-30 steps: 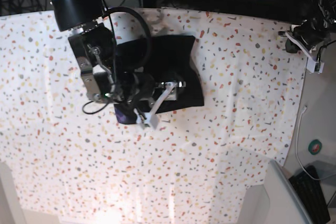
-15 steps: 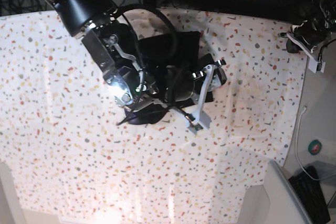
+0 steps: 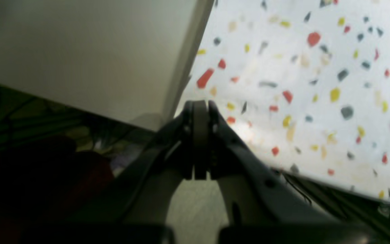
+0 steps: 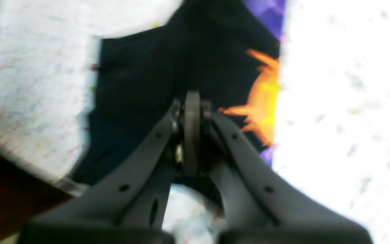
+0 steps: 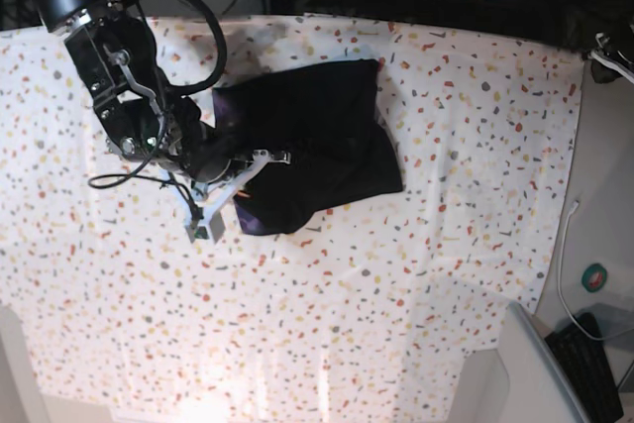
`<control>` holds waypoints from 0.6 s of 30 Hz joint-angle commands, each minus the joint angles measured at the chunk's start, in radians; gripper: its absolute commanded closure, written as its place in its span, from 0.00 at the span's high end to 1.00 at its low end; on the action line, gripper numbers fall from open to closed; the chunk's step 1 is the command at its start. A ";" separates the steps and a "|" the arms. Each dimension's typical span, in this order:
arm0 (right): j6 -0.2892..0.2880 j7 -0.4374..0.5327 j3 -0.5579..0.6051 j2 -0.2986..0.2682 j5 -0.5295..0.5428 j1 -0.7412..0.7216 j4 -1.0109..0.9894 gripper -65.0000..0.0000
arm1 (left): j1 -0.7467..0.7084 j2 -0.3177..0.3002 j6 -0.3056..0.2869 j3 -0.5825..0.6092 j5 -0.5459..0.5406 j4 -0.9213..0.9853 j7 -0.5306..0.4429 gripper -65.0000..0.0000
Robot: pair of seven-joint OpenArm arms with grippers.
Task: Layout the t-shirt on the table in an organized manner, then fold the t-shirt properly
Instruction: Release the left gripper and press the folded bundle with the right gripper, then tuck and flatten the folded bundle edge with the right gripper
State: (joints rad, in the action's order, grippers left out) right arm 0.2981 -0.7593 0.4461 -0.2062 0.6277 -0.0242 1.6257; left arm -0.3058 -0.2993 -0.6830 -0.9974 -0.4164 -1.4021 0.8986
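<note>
The black t-shirt (image 5: 317, 136) lies as a folded bundle on the speckled white table (image 5: 446, 96), a little above the middle in the base view. My right gripper (image 5: 220, 197) sits low at the shirt's left lower edge. In the right wrist view its fingers (image 4: 192, 132) press together, shut, over the black t-shirt (image 4: 137, 84), with the orange print (image 4: 262, 98) to their right. No cloth shows between the pads. My left gripper (image 3: 200, 112) is shut and empty, hanging past the table (image 3: 317, 84) edge.
A keyboard (image 5: 592, 364) and a grey bin (image 5: 540, 378) stand off the table's lower right corner. A white cable (image 5: 565, 245) and a green disc (image 5: 595, 277) lie on the right. Dark cables and gear run behind the far edge.
My right arm swung from over the shirt's right side back to its left edge, and its wide-open jaws closed. The left arm slid almost out of the base view at upper right.
</note>
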 commanded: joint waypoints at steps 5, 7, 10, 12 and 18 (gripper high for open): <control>-0.003 0.019 0.001 0.023 0.011 -0.049 -0.120 0.00 | -0.005 -0.021 -0.015 -0.016 -0.002 0.019 -0.012 0.00; -0.003 0.019 0.001 0.027 0.011 -0.058 -0.138 0.00 | -0.008 -0.019 -0.015 -0.016 -0.002 0.019 -0.012 0.00; -0.003 0.019 0.038 0.052 0.011 -0.069 -0.143 0.00 | -0.008 -0.019 -0.015 -0.015 -0.002 0.019 -0.012 0.00; -0.003 0.019 0.076 0.055 0.011 -0.087 -0.155 0.00 | -0.006 -0.018 -0.015 -0.013 -0.002 0.019 -0.012 0.00; -0.003 0.019 0.136 0.113 0.011 -0.122 -0.233 0.00 | -0.002 -0.015 -0.015 -0.011 -0.002 0.019 -0.012 0.00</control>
State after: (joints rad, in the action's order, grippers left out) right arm 0.2996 -0.7517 0.5827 -0.0978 0.6353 -0.1265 1.3785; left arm -0.3073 -0.2928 -0.6895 -1.0042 -0.4076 -1.3682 0.9020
